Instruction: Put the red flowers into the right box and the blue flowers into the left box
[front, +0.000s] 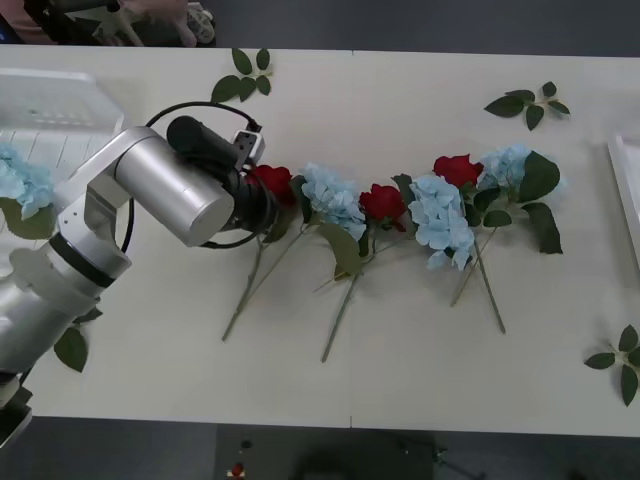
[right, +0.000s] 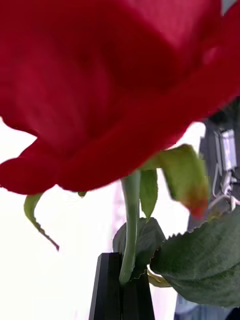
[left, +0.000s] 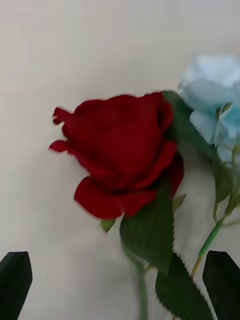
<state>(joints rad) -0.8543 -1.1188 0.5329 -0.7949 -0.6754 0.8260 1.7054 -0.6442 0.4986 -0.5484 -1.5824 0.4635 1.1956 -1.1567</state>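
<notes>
Leftmost on the table (front: 400, 380), the left gripper (left: 117, 285) hovers wide open over a rose (front: 272, 182), head up-table, stem running toward the near edge. Right gripper (right: 121, 285) clamps another rose's stem (right: 131, 220), head probably upward.

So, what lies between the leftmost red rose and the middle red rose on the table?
In the front view, a blue flower lies between the leftmost red rose and the middle red rose.
</notes>
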